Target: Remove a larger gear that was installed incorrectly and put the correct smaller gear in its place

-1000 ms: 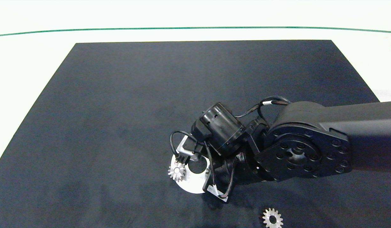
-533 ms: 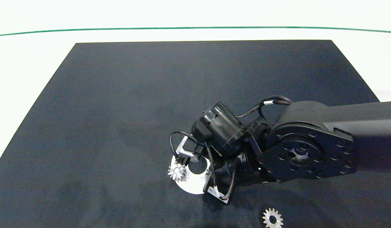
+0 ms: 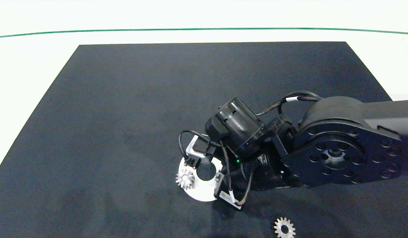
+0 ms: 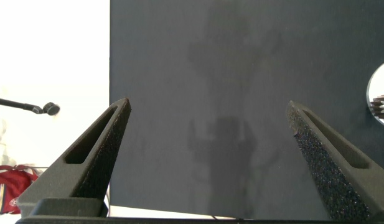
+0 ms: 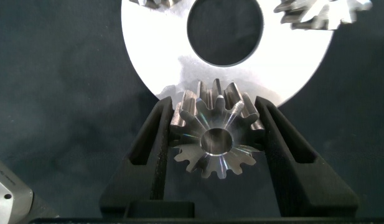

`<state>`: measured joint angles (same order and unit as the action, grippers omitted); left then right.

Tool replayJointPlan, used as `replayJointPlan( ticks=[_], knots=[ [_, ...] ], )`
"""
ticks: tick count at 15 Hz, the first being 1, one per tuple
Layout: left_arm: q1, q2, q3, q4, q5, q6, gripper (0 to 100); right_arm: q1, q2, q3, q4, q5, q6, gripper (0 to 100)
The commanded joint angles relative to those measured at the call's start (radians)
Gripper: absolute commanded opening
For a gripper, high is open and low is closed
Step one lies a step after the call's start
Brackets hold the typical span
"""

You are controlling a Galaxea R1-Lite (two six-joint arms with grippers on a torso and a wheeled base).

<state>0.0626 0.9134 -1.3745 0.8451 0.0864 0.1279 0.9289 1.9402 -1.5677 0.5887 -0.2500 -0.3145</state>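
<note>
smaller gear (image 5: 215,137) sits clamped between the right gripper (image 5: 215,140) fingers (image 5: 155,143), centre hole facing the wrist camera, held at the near rim of the white disc (image 5: 154,56), apparently just above it. Right gripper's jaws are narrow, pinching the gear on both sides. White disc has a big round centre hole; two other small gears sit on it, one (image 5: 322,12) at one edge of the wrist view, another (image 5: 155,3) barely showing at the frame edge. In the head view the right arm comes in from the right and covers part of the disc (image 3: 204,193); one small gear (image 3: 185,179) is visible on the disc's left side. larger gear (image 3: 284,228) lies flat on the black mat (image 3: 124,115), well apart from the disc, toward the bottom right edge. left gripper (image 4: 210,124) hovers over bare mat, jaws wide, holding nothing; disc edge just in its view.
</note>
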Motion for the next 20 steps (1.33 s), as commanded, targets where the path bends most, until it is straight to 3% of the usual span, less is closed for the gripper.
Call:
replayJointPlan(
  ticks=[1,5,12,17,20],
  knots=[
    [0.000,-0.001,0.000,0.006,0.001,0.001,100,0.001,-0.049,0.003,0.005,-0.002,-0.003,37],
    [0.000,-0.002,0.002,0.006,0.001,0.001,100,-0.007,-0.122,0.049,0.006,-0.002,0.000,37],
    [0.000,-0.004,0.002,0.006,0.001,0.001,100,-0.078,-0.185,0.238,-0.009,0.006,0.006,37],
    [0.000,-0.004,0.002,0.006,0.001,0.001,100,-0.108,-0.170,0.377,-0.218,0.028,0.009,37],
    [0.000,-0.004,0.002,0.006,0.001,0.001,100,-0.117,-0.165,0.385,-0.221,0.032,0.011,37]
  ],
)
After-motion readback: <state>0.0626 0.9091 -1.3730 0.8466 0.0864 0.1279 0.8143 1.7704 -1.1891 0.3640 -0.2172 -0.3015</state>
